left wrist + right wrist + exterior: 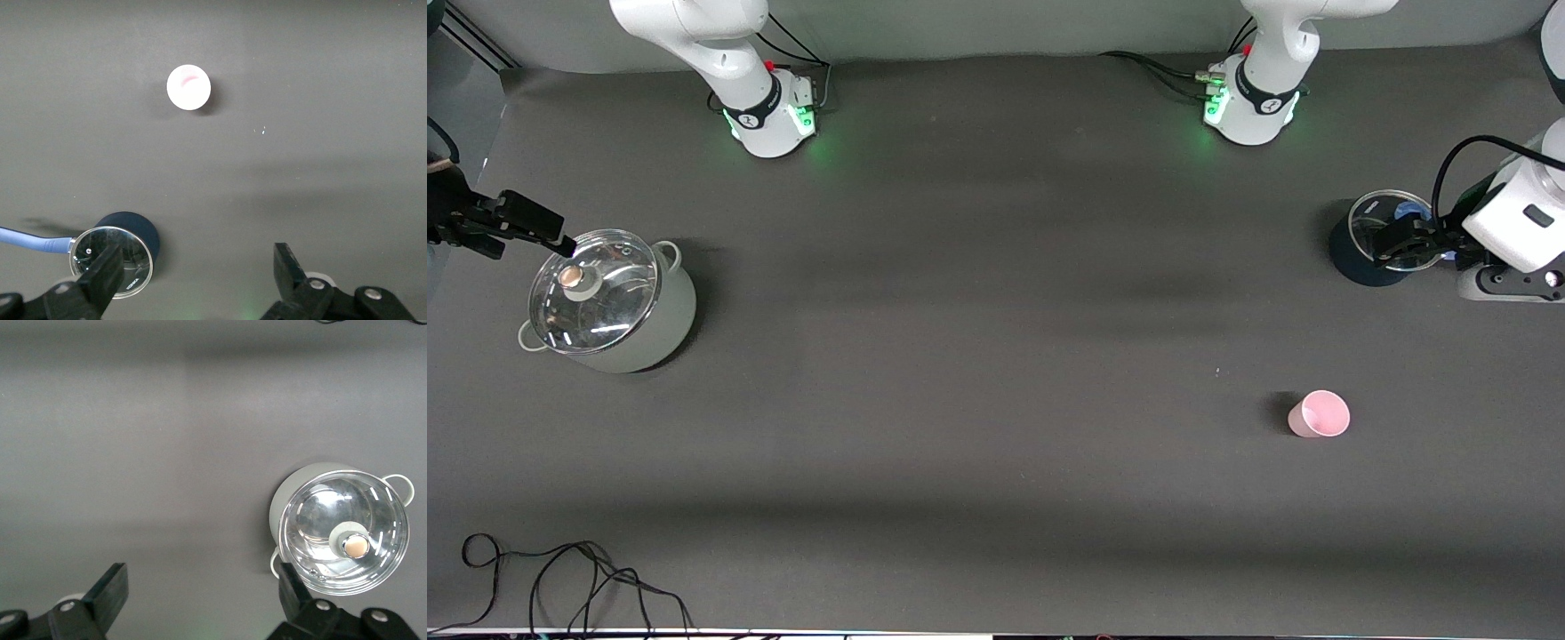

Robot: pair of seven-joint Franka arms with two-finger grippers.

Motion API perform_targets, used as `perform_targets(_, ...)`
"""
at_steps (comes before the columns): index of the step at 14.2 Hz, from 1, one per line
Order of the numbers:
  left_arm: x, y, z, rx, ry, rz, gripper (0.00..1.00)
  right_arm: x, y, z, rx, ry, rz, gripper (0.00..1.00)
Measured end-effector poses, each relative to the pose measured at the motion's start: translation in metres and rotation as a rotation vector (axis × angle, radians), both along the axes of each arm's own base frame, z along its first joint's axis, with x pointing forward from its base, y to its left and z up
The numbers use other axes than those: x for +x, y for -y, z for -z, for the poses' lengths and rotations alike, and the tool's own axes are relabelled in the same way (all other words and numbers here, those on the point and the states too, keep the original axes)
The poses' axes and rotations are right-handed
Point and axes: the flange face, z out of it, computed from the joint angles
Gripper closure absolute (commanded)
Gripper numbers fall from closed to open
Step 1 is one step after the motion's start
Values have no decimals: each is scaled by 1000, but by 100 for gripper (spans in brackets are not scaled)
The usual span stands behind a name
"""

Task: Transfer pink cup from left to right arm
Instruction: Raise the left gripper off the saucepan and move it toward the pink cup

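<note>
Your left gripper [1405, 244]: raised over dark blue saucepan [1360, 258] with glass lid at left arm's end of table, jaws spread wide, holding nothing. Your right gripper [520, 227]: raised over edge of pale green lidded pot [667, 320] at right arm's end, jaws spread wide, holding nothing. Pink cup [1319, 414]: upright on table, at 7 o'clock from saucepan in front view, well apart, nearer front camera, untouched.
</note>
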Motion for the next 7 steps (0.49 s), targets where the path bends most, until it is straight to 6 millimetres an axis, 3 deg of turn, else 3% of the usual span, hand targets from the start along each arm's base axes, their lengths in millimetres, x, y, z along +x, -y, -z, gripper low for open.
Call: perform_targets(7, 1, 0, 1, 0, -1, 0, 0, 1, 0, -1, 0, 1, -6, 0)
